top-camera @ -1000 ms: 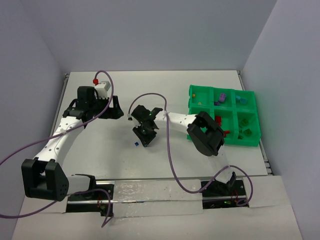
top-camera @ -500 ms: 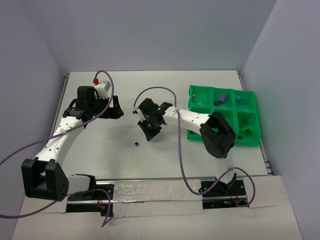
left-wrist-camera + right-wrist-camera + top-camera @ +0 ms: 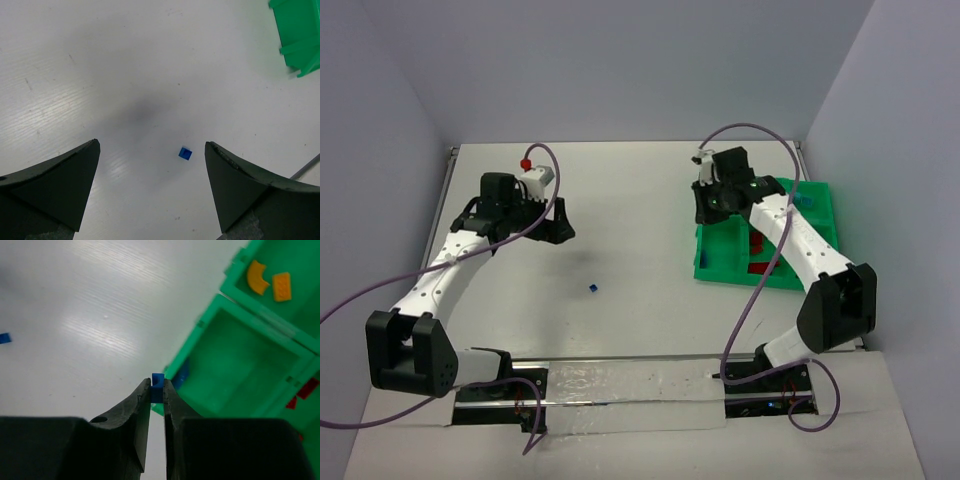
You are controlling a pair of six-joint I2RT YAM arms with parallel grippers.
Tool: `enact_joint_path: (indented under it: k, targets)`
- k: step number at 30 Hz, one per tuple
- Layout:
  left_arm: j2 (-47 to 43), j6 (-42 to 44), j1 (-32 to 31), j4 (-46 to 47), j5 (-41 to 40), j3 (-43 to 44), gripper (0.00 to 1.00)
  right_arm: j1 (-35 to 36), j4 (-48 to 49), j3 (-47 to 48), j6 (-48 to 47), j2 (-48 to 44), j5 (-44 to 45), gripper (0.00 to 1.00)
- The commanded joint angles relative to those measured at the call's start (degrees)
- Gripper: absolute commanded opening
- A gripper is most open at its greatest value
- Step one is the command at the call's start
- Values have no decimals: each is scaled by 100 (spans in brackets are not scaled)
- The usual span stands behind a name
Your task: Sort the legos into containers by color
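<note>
My right gripper [image 3: 157, 388] is shut on a small blue lego [image 3: 158, 378] and holds it above the near-left edge of the green tray [image 3: 200, 347]. In the top view that gripper [image 3: 711, 207] hangs over the tray's left side [image 3: 718, 272]. Two orange legos [image 3: 257, 277] lie in one compartment and red ones [image 3: 304, 389] in another. A second blue lego [image 3: 592, 288] lies loose on the table; it also shows in the left wrist view [image 3: 185, 153]. My left gripper [image 3: 151, 144] is open and empty above it, and stands at the left in the top view [image 3: 556, 226].
The tray's corner [image 3: 299, 35] shows at the top right of the left wrist view. The right arm's purple cable [image 3: 745, 300] loops over the tray's near side. Walls close the table at the back and sides.
My right arm has swung from the middle of the table to the tray's left edge, shut on the blue lego. My left gripper shifted slightly right. The loose blue lego stayed put.
</note>
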Motion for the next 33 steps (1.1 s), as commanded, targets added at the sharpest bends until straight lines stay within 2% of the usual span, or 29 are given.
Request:
enact_joint_path:
  k: [1,8,15,18,22,23,27,33]
  targets:
    - [50,367,-201,97,164,170,96,-465,-137,-333,-313,-148,314,20]
    - [87,399,-286,56,0,191,96,-826,-87,-487,-432,158,621,22]
    - [32,397,-289,35,-79,135,96,-840,-93,-283,-406,528,604,42]
    - [33,379,-289,33,-109,153,96,-835,-101,-136,-380,643,582,45]
    - [-4,308,-243,42,-124,161,96,-791,-143,58,-425,563,-33,46]
    - [-61,279,-164,96,-35,159,97,-687,-130,90,-465,521,-407,47]
    - [-174,-207,148,262,580,161,97,11,70,183,-494,493,-803,50]
    - [-241,-749,743,405,944,202,97,1735,723,385,-269,1230,-942,50]
